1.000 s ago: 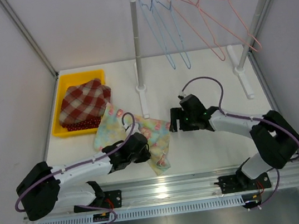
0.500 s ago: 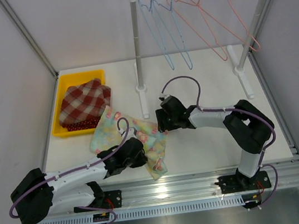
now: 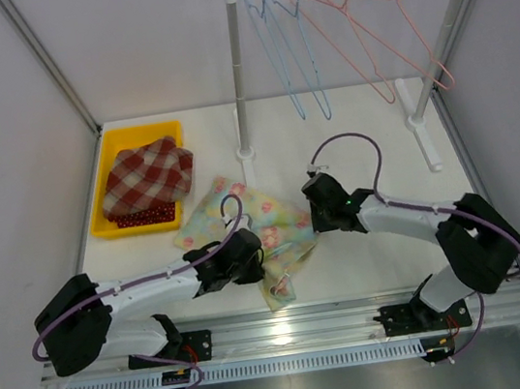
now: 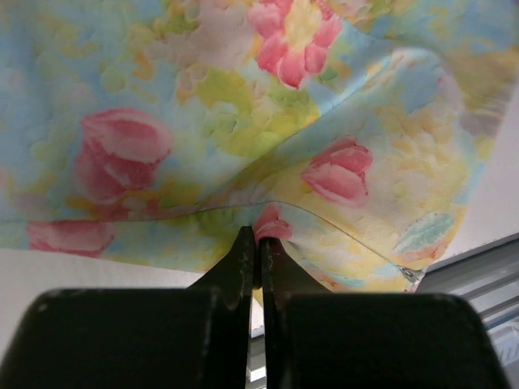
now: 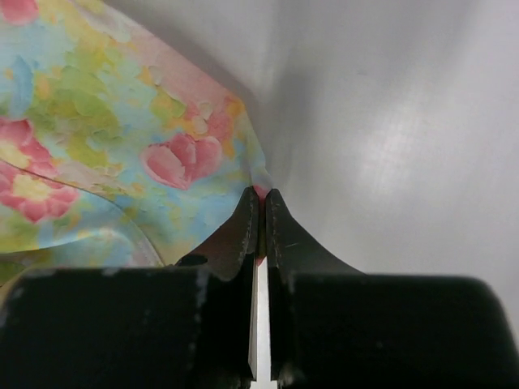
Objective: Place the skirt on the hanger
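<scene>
Top external | right end effector [image 5: 261,194] now pinches skirt [image 3: 279,223] corner | left end effector [image 4: 257,235] apparently still pinching fold

Four wire hangers [image 3: 359,72] are in view, two blue and two pink, on one clothes rack [image 3: 236,71]. There is one skirt [image 3: 244,221], one yellow bin [image 3: 140,127], one plaid cloth [image 3: 147,175] and two robot arms [image 3: 147,290].
</scene>
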Controlling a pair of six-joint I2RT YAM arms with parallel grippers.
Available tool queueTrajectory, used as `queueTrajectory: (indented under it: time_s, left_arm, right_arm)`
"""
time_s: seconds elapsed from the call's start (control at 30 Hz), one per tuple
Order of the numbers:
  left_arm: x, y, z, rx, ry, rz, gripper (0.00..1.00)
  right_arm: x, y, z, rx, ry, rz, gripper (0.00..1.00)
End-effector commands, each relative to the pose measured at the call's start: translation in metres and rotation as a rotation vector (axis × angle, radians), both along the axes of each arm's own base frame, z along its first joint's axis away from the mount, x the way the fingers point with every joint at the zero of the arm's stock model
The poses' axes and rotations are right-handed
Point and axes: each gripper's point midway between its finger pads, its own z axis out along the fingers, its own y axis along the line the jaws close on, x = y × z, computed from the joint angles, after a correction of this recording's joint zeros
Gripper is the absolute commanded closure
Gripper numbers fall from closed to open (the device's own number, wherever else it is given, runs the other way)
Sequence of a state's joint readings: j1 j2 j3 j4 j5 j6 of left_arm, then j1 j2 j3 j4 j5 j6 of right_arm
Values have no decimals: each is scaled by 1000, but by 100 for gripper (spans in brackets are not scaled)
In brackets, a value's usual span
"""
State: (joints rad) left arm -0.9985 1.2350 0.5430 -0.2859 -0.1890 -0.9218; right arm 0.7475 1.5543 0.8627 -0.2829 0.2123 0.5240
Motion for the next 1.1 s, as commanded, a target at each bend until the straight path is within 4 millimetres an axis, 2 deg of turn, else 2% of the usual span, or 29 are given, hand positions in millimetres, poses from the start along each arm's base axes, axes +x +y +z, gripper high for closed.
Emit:
queueTrajectory:
  time_s: [0.0,0.03,0.07,0.1,0.13,0.17,0.23,0.27,0.4,0.57,0.7,0.8,1.0,1.07]
  left_arm:
    - [10,-31,20,-31,-38,-108,91]
    - [9,-37,22,-45,-33,-130,79]
    - [14,-47,29,-58,-45,-148,71]
    - [15,-49,31,-63,-46,-156,63]
    - [15,-53,34,-74,-48,-165,49]
    - [13,-56,36,-91,-43,-176,44]
    - [10,-57,42,-124,-46,-181,36]
    - [8,-59,45,-148,-39,-175,35]
    - [-8,-47,45,-179,-26,-145,35]
    - [-36,-29,26,-180,28,-104,38]
    - [-58,-33,10,-182,73,-112,39]
    - [-67,-33,-3,-145,101,-99,41]
    - [-74,-23,-12,-105,106,-50,39]
    - [-73,-23,-13,-101,103,-45,41]
  right_arm:
    - [-6,-54,21,-51,-45,-162,100]
    - [-6,-65,24,-50,-54,-203,100]
    - [-15,-77,19,-56,-37,-239,100]
    - [-17,-84,29,-27,-65,-262,100]
    - [-19,-91,29,-19,-67,-289,100]
    - [-21,-104,29,-25,-67,-333,100]
    - [-29,-119,29,-4,-76,-381,100]
    - [-30,-127,28,7,-71,-410,100]
    - [-36,-137,24,35,-62,-442,100]
    - [-37,-146,24,22,-62,-480,100]
    - [-37,-154,28,32,-75,-510,100]
    - [-39,-155,29,40,-73,-510,100]
    - [-42,-157,33,46,-76,-504,100]
    - [-42,-156,34,57,-74,-503,100]
